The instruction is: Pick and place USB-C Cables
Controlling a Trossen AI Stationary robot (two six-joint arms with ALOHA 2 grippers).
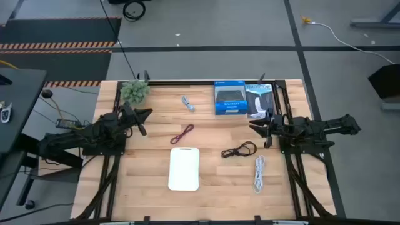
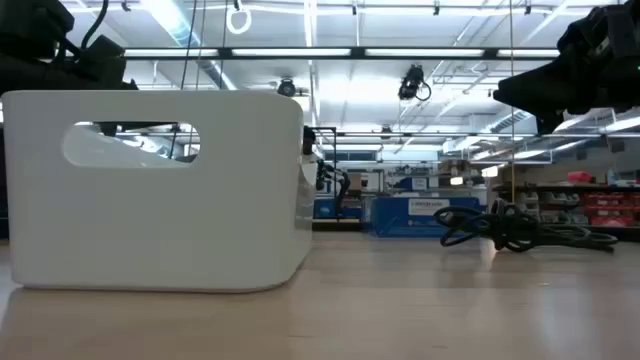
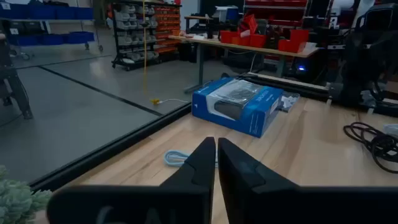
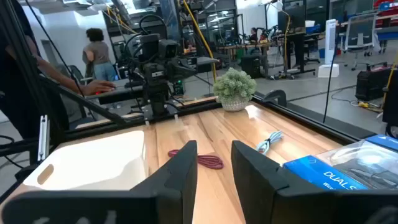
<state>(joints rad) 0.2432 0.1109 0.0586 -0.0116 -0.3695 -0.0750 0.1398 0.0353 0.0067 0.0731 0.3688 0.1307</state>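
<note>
In the high view four coiled cables lie flat on the wooden table. They are the light blue-grey cable (image 1: 188, 103), the maroon cable (image 1: 182, 134), the black cable (image 1: 239, 150) and the white cable (image 1: 259, 173). A white tray (image 1: 184, 167) stands at the table's middle near side. My left gripper (image 1: 145, 120) hovers at the left side, shut, its fingers (image 3: 205, 163) pointing toward the light blue-grey cable (image 3: 177, 158). My right gripper (image 1: 256, 127) hovers at the right side, open (image 4: 214, 163), above and beyond the black cable (image 2: 510, 228), facing the maroon cable (image 4: 208, 162).
A blue retail box (image 1: 229, 98) and a black-and-white box (image 1: 259, 100) stand at the far right of the table. A small potted plant (image 1: 134, 90) sits at the far left corner. Bare wood lies between the tray and the cables. A person (image 4: 99, 53) stands beyond the table.
</note>
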